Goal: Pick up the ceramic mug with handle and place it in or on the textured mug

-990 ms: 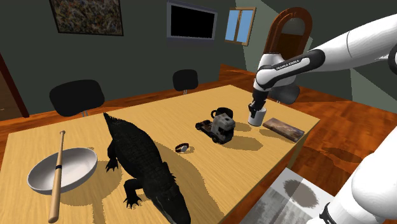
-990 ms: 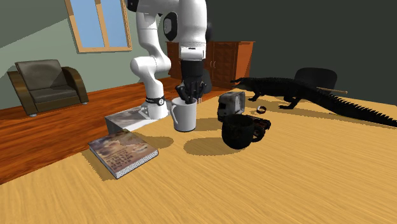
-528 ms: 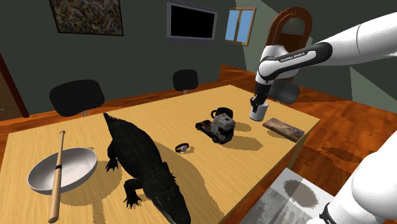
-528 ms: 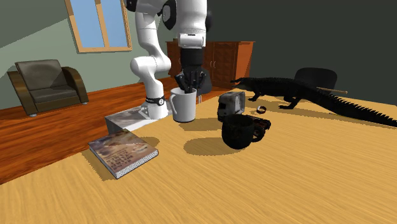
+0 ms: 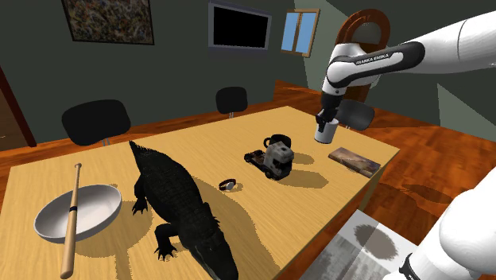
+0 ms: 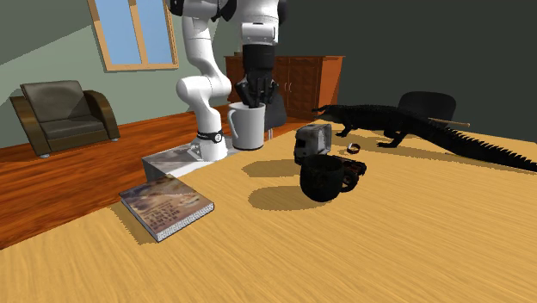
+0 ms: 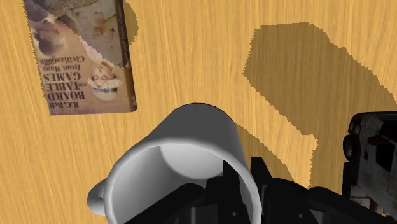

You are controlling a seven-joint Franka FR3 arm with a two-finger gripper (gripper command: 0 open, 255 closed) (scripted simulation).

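A plain white mug with a handle (image 5: 323, 133) hangs above the far end of the wooden table (image 5: 238, 215), clear of the surface. My gripper (image 5: 323, 121) is shut on its rim, one finger inside the mug and one outside. The second exterior view shows the white mug (image 6: 246, 128) under the gripper (image 6: 256, 100), with its shadow on the table below. From the wrist, the fingers (image 7: 240, 175) clasp the mug wall (image 7: 191, 153). The dark textured mug (image 6: 325, 178) stands on the table next to a grey toy truck (image 6: 311, 142); from the shoulder, this dark mug (image 5: 276, 141) sits behind the truck (image 5: 278, 157).
A board-game book (image 5: 354, 160) lies near the table's corner, below the lifted mug (image 7: 83, 57). A large black alligator toy (image 5: 179, 203) stretches along the table. A white bowl (image 5: 91, 208) with a baseball bat (image 5: 71, 227) across it sits at the shoulder view's left. Dark chairs stand behind.
The gripper has risen with the white mug, lifting it off the table and a little toward the stand. Nothing else has moved.
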